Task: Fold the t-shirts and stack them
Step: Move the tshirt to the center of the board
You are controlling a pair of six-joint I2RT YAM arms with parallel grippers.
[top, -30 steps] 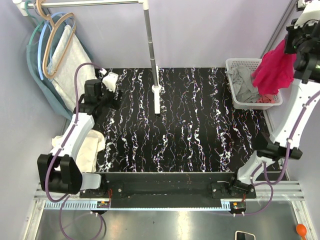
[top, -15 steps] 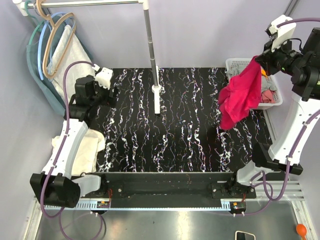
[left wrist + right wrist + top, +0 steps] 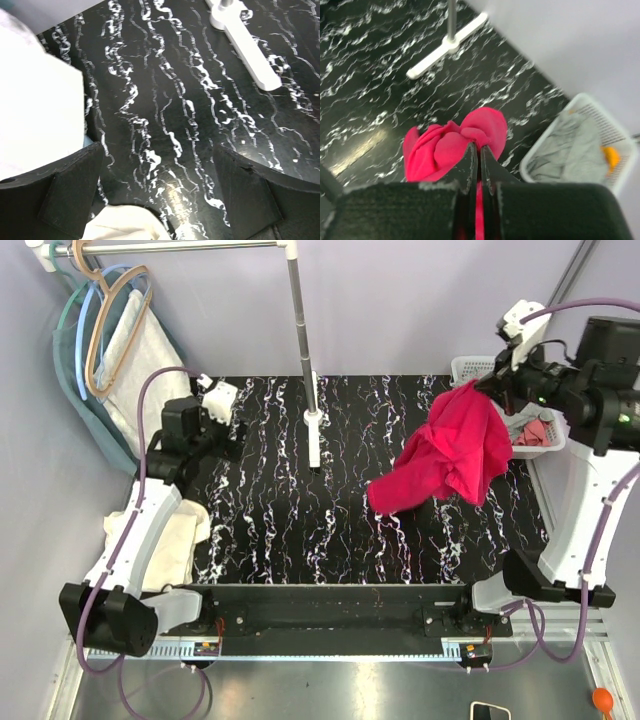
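Observation:
My right gripper is shut on a red t-shirt and holds it in the air over the right part of the black marbled table. The shirt hangs down and trails to the left. In the right wrist view the red t-shirt is pinched between my fingers. My left gripper is open and empty over the table's back left corner; its fingers stand wide apart. A cream t-shirt lies at the left table edge, and it also shows in the left wrist view.
A white basket at the back right holds a grey garment and other clothes. A white stand with a pole rises at the table's back middle. Hangers with a white cloth hang at the back left.
My right gripper has swung left and lower, carrying the red t-shirt from above the basket out over the table. My left arm has shifted slightly at the back left.

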